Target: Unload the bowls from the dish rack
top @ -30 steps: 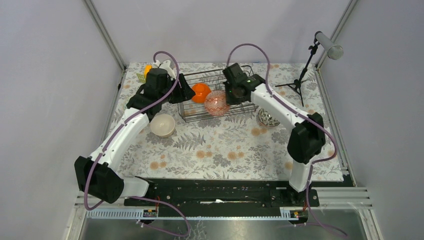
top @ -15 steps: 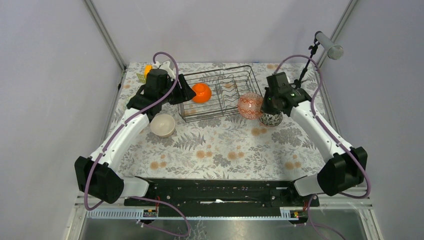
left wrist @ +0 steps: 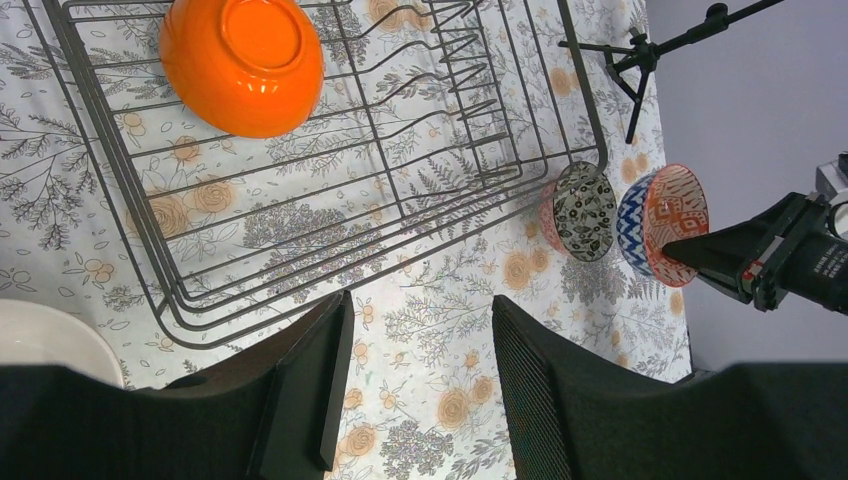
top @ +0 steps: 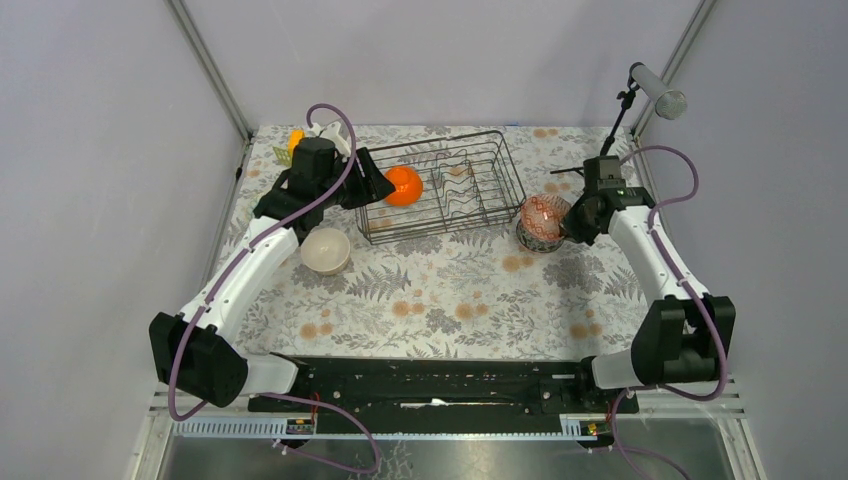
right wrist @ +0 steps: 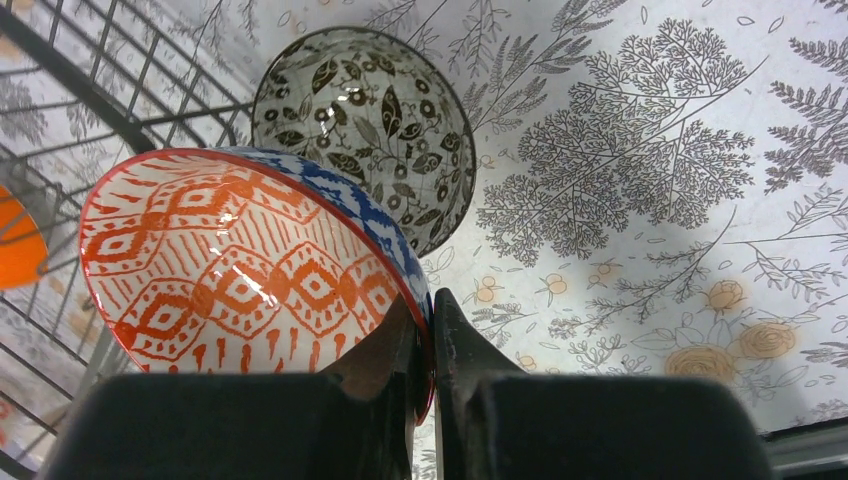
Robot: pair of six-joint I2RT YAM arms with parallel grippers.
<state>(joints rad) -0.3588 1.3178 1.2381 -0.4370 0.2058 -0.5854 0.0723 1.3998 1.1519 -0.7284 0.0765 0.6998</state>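
The black wire dish rack (top: 440, 233) stands at the table's back middle. A plain orange bowl (top: 403, 185) leans on its side in the rack's left end; it also shows in the left wrist view (left wrist: 243, 62). My left gripper (top: 375, 185) is open and empty, hovering over the rack's left edge (left wrist: 140, 250). My right gripper (top: 572, 222) is shut on the rim of a white bowl with red lines and a blue outside (right wrist: 240, 265). It holds that bowl tilted just above a leaf-patterned bowl (right wrist: 370, 120) on the table, right of the rack. A beige bowl (top: 325, 250) sits left of the rack.
A microphone stand (top: 610, 140) stands at the back right, close behind my right gripper. An orange and green object (top: 296, 140) sits at the back left corner. Grey walls and frame posts close in the flowered tablecloth (top: 440, 300).
My right arm carried the red-lined bowl out of the rack and to the right, to just above the leaf-patterned bowl. My left arm has not moved.
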